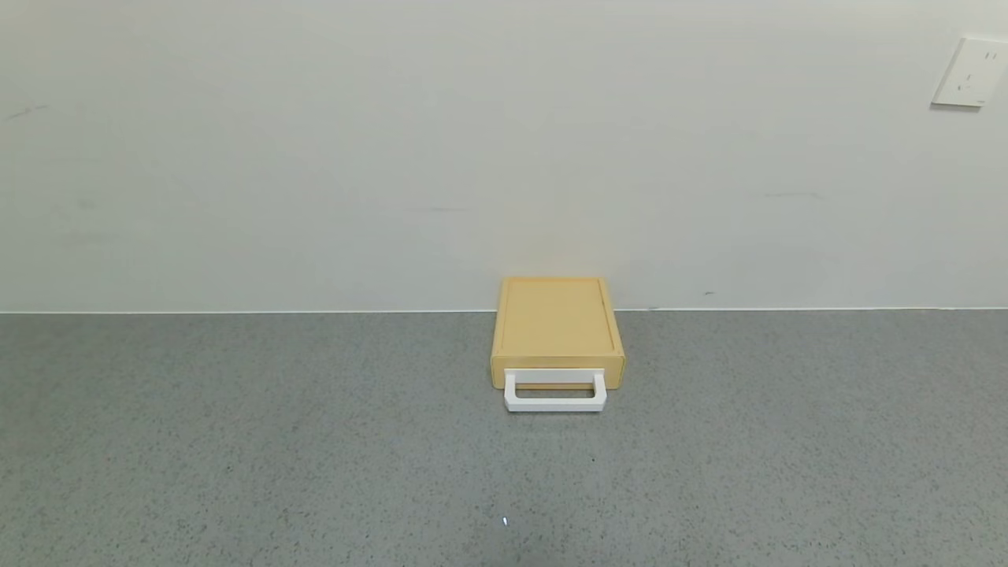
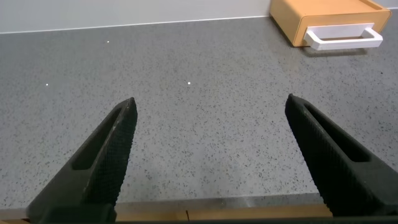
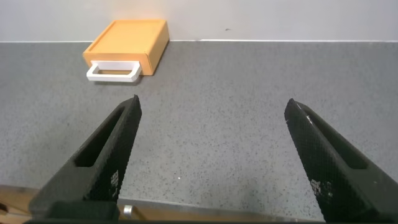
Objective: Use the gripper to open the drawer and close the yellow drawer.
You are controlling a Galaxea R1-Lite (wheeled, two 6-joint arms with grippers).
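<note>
The pale-yellow drawer box [image 1: 557,324] stands against the wall at the back of the grey table. Its tray is pushed in, and the white loop handle [image 1: 555,391] faces me. It also shows in the left wrist view [image 2: 326,15] and the right wrist view [image 3: 130,40]. Neither gripper shows in the head view. My left gripper [image 2: 211,109] is open and empty above the table's front edge, far from the drawer. My right gripper [image 3: 214,109] is open and empty, also near the front edge.
The grey speckled table [image 1: 236,441] stretches wide on both sides of the drawer. A white wall rises right behind it, with a white socket plate [image 1: 969,72] at the upper right. The table's wooden front edge [image 2: 249,211] shows under the left gripper.
</note>
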